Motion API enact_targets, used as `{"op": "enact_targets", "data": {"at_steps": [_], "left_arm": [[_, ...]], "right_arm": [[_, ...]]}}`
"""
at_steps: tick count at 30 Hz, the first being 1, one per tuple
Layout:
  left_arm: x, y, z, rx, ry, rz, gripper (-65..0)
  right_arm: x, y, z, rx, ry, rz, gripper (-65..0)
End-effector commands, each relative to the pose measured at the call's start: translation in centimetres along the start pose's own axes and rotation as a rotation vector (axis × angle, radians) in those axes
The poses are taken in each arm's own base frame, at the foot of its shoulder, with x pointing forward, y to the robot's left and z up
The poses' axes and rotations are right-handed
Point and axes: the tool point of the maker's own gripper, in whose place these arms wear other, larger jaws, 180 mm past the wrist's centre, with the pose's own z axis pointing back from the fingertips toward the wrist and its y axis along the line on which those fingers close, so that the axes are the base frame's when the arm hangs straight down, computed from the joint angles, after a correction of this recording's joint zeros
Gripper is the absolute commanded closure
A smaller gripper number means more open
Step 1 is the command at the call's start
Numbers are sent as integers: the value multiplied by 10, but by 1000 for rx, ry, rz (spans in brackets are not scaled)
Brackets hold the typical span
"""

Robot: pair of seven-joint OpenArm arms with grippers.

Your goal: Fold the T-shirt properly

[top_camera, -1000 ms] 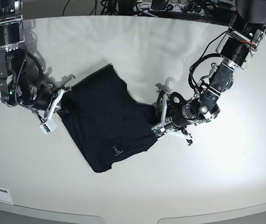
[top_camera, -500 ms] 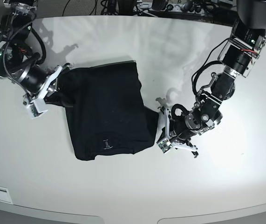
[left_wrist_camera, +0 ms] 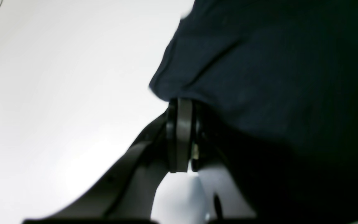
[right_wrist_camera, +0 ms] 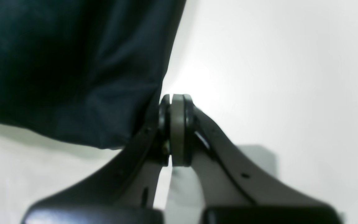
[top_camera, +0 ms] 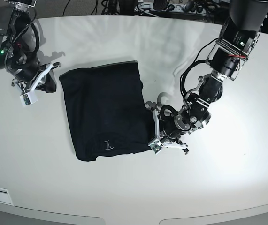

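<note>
Now the T-shirt (top_camera: 104, 112) lies folded between both arms — the left gripper (top_camera: 155, 136) is closed, empty, at its edge, the right gripper (top_camera: 41, 82) is closed, empty, just beside it.

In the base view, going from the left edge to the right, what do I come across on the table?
Right gripper → black T-shirt with its small pale logo → left gripper; all on the white table.
</note>
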Motion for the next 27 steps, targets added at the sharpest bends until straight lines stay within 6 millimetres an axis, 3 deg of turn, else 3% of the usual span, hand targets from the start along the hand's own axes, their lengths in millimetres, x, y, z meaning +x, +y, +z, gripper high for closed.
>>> {"op": "enact_targets", "data": {"at_steps": [1, 9, 14, 17, 19, 24, 27], "left_arm": [[4, 11, 2, 18, -2, -11, 0], [17, 9, -1, 13, -37, -21, 0], [14, 11, 0, 23, -7, -52, 0], [21, 16, 9, 37, 9, -62, 0], [35, 20, 21, 25, -27, -20, 0], [74, 12, 68, -139, -176, 65, 0], [90, 1, 100, -236, -255, 141, 0]], "right_arm": [[13, 7, 1, 34, -57, 4, 0], [-7, 49, -3, 174, -74, -114, 0], [-2, 47, 0, 167, -78, -93, 0], [21, 44, 14, 159, -123, -10, 0], [46, 55, 30, 199, -201, 34, 0], [106, 81, 82, 302, -447, 78, 0], [121, 83, 109, 318, -518, 88, 0]]}}
